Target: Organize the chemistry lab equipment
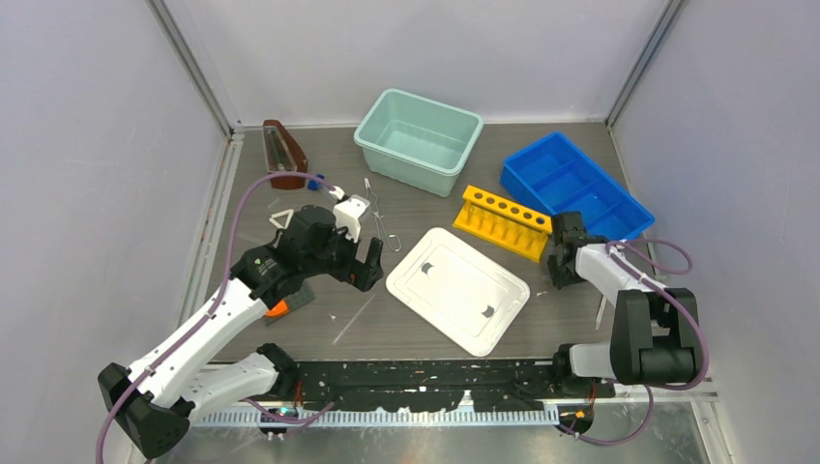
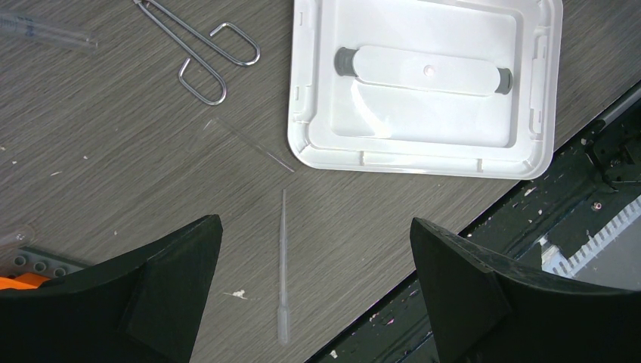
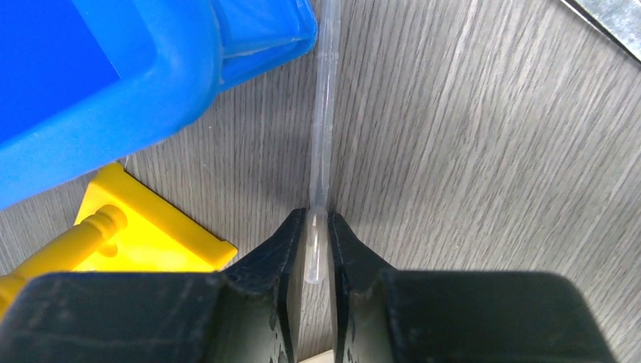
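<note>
My left gripper (image 1: 356,259) is open and empty, hovering over a clear pipette (image 2: 283,265) that lies on the table between its jaws (image 2: 314,249). A thin clear glass rod (image 2: 249,144) lies just beyond it. The silver wire tongs (image 2: 200,49) lie further on, and also show in the top view (image 1: 379,217). A small white triangle (image 1: 283,218) and a small blue knob (image 1: 314,182) lie behind the left arm. My right gripper (image 1: 561,253) is shut on the end of another clear pipette (image 3: 323,136), low over the table, its jaws (image 3: 317,227) pinching it.
A white lid (image 1: 457,288) lies at the centre. A yellow tube rack (image 1: 503,222), a blue divided tray (image 1: 575,188) and a teal bin (image 1: 418,140) stand behind it. A brown stand (image 1: 283,153) is at the back left. A grey-and-orange item (image 1: 280,307) lies by the left arm.
</note>
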{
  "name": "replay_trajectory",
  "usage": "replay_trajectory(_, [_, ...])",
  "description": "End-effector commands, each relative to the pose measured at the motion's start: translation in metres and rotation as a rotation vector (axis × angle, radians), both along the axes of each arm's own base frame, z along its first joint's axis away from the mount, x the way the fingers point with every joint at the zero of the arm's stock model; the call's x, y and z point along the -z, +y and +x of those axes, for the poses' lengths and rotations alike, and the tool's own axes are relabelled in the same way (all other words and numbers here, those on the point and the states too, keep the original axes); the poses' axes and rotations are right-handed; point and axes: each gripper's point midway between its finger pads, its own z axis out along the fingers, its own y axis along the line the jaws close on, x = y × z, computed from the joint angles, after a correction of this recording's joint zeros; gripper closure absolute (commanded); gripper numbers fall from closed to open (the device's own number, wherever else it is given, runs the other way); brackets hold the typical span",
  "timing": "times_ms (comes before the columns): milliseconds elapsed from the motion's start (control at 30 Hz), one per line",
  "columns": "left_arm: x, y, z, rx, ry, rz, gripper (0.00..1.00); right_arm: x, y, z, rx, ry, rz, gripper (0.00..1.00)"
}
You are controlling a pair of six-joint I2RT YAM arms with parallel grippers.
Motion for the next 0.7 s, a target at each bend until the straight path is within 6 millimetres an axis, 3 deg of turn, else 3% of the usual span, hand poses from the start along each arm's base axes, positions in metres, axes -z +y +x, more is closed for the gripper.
replay_trajectory(0, [-0.002, -0.002, 0.0, -0.001, -0.003, -0.014, 0.0, -0.008, 0.005, 0.0, -0.013, -0.014, 0.026, 0.81])
replay_trajectory(167, [-0.002, -0.002, 0.0, 0.0, -0.001, -0.012, 0.0, -0.035, 0.006, -0.006, -0.009, -0.054, 0.039, 0.89])
replay_trajectory(467, [-0.002, -0.003, 0.0, -0.002, -0.001, -0.013, 0.0, -0.127, -0.004, -0.016, 0.052, -0.283, 0.005, 0.9])
replay_trajectory(667, [-0.002, -0.003, -0.001, 0.001, 0.003, -0.015, 0.0, -0.18, -0.025, -0.007, 0.012, -0.408, -0.147, 0.9])
